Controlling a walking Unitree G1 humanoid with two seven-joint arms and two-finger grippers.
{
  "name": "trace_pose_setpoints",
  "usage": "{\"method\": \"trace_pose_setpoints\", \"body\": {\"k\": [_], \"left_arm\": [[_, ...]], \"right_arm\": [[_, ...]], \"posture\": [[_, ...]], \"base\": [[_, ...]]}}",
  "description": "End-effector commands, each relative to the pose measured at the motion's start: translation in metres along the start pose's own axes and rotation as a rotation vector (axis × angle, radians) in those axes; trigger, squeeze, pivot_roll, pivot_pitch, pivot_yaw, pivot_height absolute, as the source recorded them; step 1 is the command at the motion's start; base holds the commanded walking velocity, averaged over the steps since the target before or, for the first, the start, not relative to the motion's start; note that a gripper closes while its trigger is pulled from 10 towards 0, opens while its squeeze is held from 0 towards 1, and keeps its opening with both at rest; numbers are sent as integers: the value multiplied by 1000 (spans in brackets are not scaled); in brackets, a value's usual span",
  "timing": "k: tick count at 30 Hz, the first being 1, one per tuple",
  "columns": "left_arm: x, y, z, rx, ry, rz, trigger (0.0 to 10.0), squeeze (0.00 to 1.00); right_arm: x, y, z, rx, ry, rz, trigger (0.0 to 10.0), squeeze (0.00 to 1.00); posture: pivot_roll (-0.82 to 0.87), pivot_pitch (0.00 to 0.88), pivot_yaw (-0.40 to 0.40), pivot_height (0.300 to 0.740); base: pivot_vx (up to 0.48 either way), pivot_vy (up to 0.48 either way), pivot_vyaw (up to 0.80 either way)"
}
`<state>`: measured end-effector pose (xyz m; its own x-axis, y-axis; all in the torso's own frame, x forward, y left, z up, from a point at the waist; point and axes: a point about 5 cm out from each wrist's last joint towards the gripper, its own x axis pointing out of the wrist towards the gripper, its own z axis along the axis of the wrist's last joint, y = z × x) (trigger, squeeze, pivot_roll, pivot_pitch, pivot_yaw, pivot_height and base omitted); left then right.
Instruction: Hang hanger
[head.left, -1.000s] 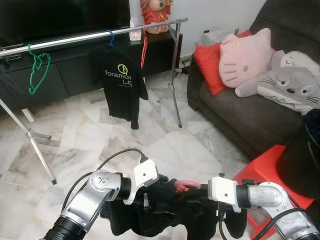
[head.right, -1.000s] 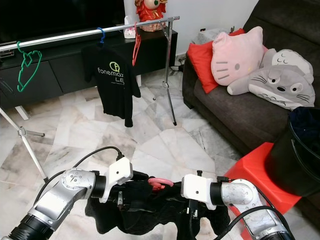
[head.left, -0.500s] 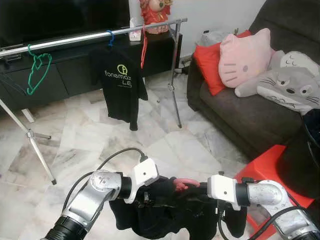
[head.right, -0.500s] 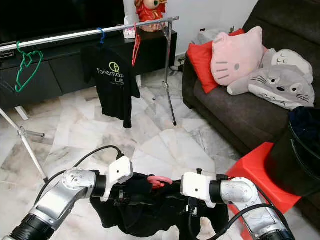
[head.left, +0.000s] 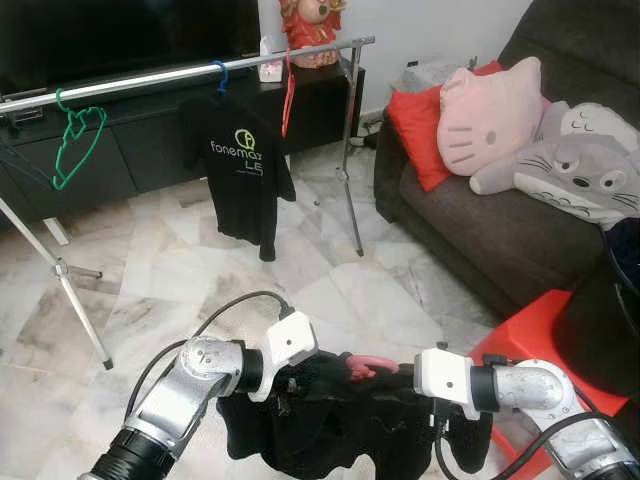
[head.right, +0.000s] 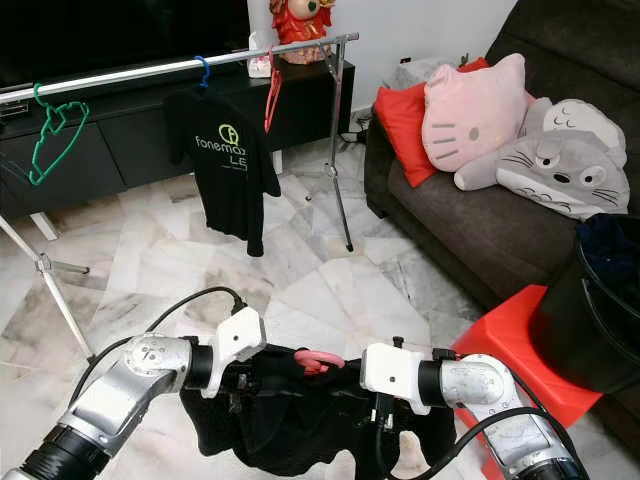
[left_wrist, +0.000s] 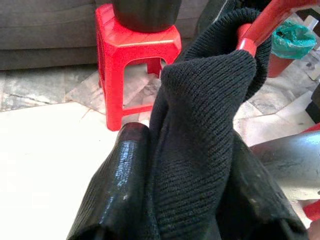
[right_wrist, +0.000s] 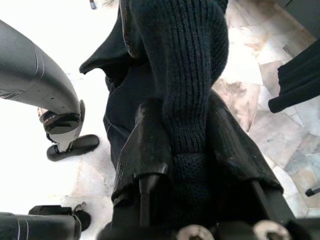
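Note:
A black knit garment hangs on a pink-red hanger, held up between my two arms low in front of me. My left gripper is shut on one shoulder of the garment, its black fingers pressed on the knit. My right gripper is shut on the other shoulder. The hanger's hook sticks up between the two wrists. Ahead stands the silver clothes rail, carrying a green hanger, a black printed T-shirt on a blue hanger and a red hanger.
A dark sofa with red and plush cushions stands to the right. A red plastic stool bearing a black bucket is close by my right arm. A dark TV cabinet is behind the rail. Marble floor lies between.
The garment and hanger sit much as before between my arms; the green hanger on the rail has swung a little. Both grippers keep their hold.

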<state>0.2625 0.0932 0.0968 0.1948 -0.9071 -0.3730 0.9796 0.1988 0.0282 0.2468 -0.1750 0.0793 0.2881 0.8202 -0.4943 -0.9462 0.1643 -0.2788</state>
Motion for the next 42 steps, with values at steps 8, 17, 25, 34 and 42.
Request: {"method": "trace_pose_setpoints", "body": {"k": [8,17,25,34,42], "left_arm": [[2,-1,4,15,-1,-17,0,0],[4,-2,3,14,-4,-23,0,0],[4,-3,3,14,-6,-22,0,0],[5,-3,3,13,-10,-16,0,0],[6,-4,2,17,-2,-21,0,0]], "right_arm": [[4,-4,12,-36,-51,-1,0,0],[5,-5,9,-40,-27,-14,10000,0],[6,-7,9,-39,-25,-18,10000,0],[5,-7,7,-21,-15,-31,10000,1000],[5,-8,6,-12,-1,-30,10000,1000]], "posture": [[-126,0,-18,740],[-126,0,-20,740],[-126,0,-22,740],[-129,0,-21,740],[-131,0,-22,740]], "base": [[0,0,0],[0,0,0],[0,0,0],[0,0,0],[0,0,0]]}}
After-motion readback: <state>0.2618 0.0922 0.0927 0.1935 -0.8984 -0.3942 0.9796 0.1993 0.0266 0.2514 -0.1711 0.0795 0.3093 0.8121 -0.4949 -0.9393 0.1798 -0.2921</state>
